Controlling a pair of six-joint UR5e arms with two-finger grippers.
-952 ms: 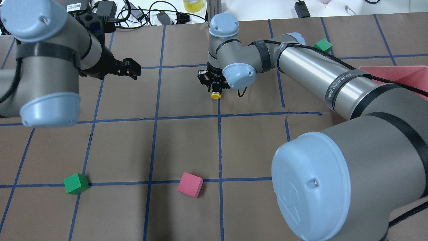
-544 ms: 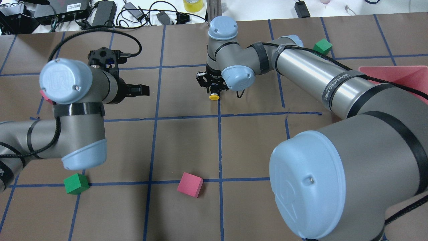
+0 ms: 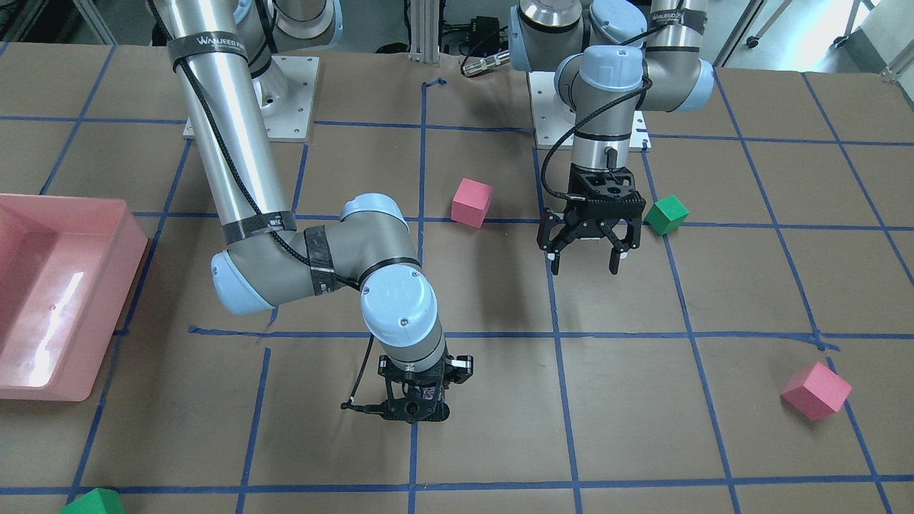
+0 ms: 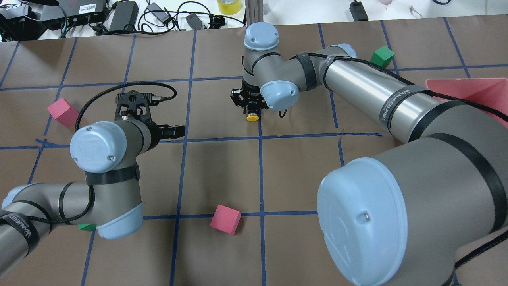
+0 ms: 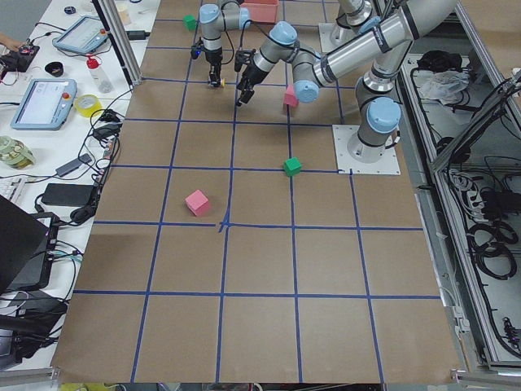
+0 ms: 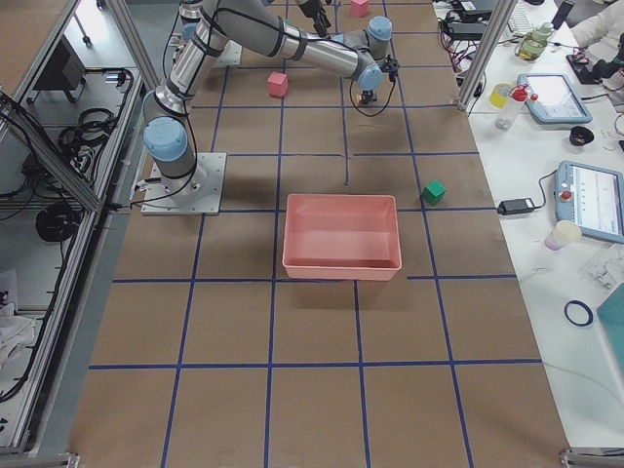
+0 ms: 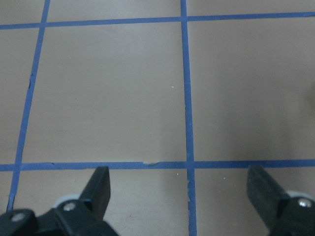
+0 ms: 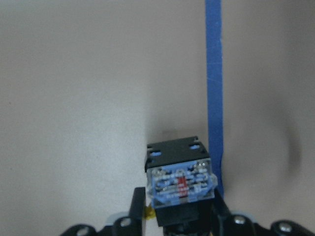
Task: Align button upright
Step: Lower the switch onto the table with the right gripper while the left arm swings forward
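The button [image 8: 181,184] is pinched in my right gripper [image 4: 251,113], terminal end facing the wrist camera. From overhead its yellow cap peeks out below the fingers, just beside a blue tape line [image 8: 213,73]. I judge it isn't upright yet. Over the last second this hand has only drifted slightly, and the cap now shows smaller. My left gripper [image 3: 584,265], jaws spread and empty, has swung back toward my base, well apart from the button.
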